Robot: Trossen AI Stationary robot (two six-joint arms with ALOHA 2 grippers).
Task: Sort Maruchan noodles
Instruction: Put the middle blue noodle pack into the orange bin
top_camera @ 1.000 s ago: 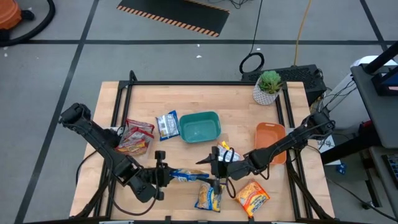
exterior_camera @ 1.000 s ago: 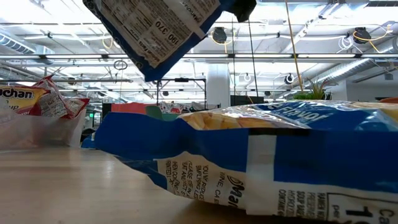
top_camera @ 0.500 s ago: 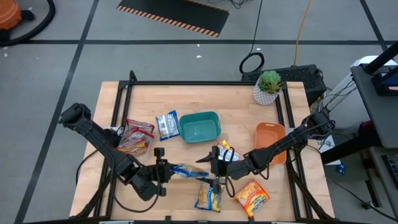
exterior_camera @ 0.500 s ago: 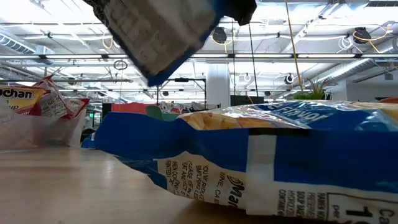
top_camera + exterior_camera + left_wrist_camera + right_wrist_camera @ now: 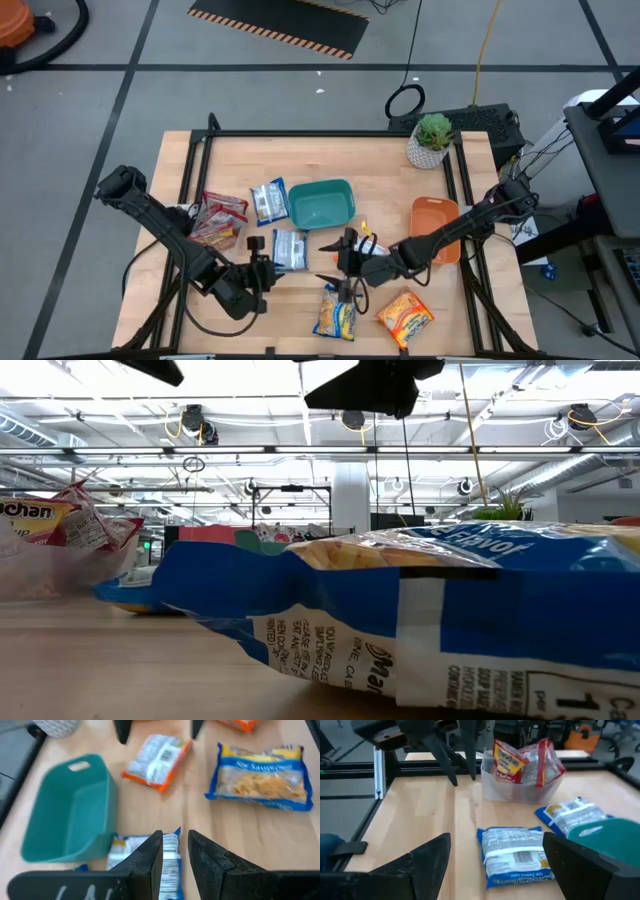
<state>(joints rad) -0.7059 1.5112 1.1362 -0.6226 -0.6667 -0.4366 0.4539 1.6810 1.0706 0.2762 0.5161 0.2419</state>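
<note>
Wooden and framed in black, the counter [image 5: 390,180] carries the teal bin [image 5: 322,204], the orange tray [image 5: 432,215] and scattered Maruchan noodles, and the step in hand is judged to be a release: a blue packet [image 5: 289,249] lies flat beside the bin, between both arms. The left gripper [image 5: 175,851] is seen narrowly parted just over it, pinching nothing, while the right gripper [image 5: 338,262] is spread wide and empty. The blue packet must next be picked up; the clear container's [image 5: 520,785] contents are only partly made out.
</note>
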